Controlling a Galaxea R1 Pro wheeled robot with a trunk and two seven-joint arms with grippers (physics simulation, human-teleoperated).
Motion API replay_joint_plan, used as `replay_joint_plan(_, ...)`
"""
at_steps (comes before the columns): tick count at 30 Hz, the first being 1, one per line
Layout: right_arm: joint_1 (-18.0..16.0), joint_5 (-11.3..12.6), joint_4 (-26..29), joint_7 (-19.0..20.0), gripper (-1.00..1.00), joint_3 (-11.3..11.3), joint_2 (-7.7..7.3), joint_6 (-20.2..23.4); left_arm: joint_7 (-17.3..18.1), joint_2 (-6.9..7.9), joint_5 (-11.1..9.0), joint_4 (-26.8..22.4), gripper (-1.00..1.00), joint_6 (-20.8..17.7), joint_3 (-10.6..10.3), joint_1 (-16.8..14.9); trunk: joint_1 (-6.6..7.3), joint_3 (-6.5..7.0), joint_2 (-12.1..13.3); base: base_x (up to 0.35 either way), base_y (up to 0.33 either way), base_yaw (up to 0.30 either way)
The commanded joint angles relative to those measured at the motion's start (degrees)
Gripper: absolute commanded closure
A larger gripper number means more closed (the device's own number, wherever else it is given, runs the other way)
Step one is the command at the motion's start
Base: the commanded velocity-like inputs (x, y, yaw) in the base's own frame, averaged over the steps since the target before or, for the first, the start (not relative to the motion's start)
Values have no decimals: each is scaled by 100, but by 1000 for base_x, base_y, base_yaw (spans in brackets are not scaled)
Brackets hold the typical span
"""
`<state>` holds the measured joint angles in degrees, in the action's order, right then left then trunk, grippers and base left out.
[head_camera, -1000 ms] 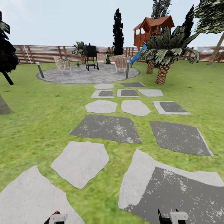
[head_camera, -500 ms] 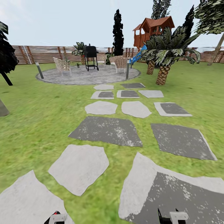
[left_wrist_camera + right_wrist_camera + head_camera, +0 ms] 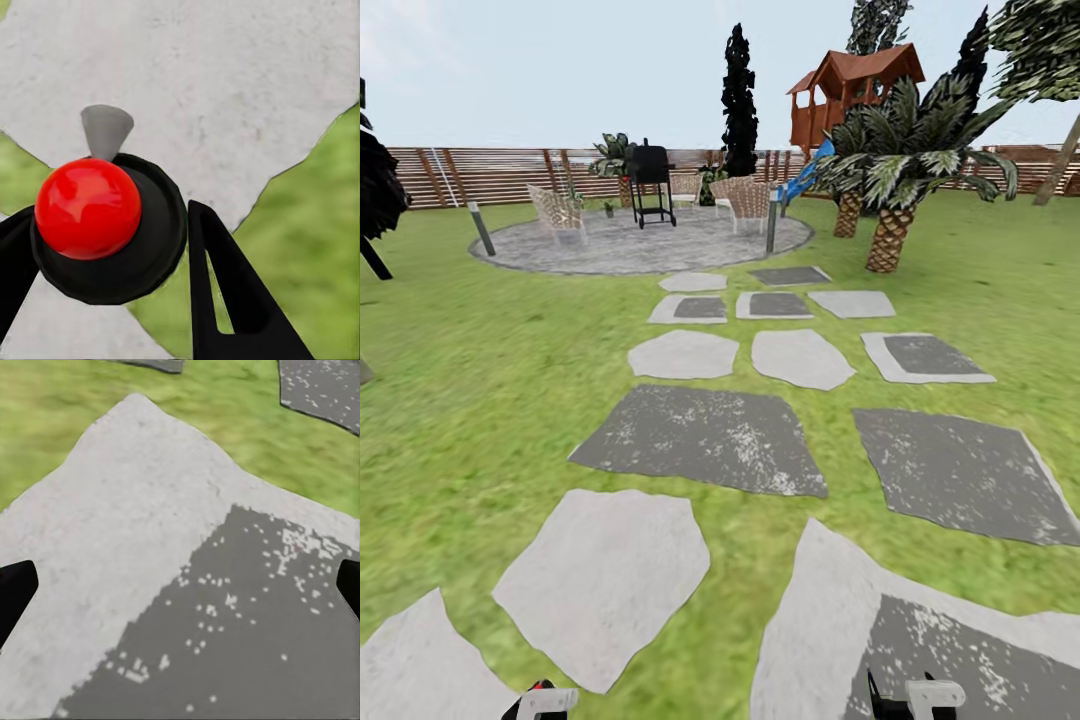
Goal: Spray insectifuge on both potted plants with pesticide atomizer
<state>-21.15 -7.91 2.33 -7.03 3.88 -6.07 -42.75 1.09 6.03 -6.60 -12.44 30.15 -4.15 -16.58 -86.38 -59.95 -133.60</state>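
Lighting: bright, even daylight under a pale hazy sky (image 3: 560, 70); no clear light source. Shadows: none cast by the palms (image 3: 890, 200) or the patio chairs (image 3: 560, 212). Glare: a soft white highlight on the red ball (image 3: 88, 208) in the left wrist view. Sharpness: grass (image 3: 480, 400) smeared and soft, near stepping stones (image 3: 605, 580) blurred at their edges. Distortion: trees lean outward at the far right.

black grill (image 3: 650, 183), wicker chairs (image 3: 560, 211), playhouse (image 3: 850, 92)
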Motion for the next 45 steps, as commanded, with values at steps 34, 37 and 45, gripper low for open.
replay_joint_plan(34, -3, -53, 4, -35, -100, 36, 1, -14, 8, 4, -62, 5, 100, 16, -38, -3, -2, 16, -2, 339, 0, 14)
replay_joint_plan(37, -3, -53, 4, -35, -100, 34, 1, -14, 9, 4, -62, 4, 100, 17, -37, -3, -2, 27, -2, 339, 0, 180)
replay_joint_plan(45, -3, -53, 4, -35, -100, 34, 1, -14, 11, 4, -61, 4, 100, 18, -40, -3, -2, 30, -2, 339, 0, 20)
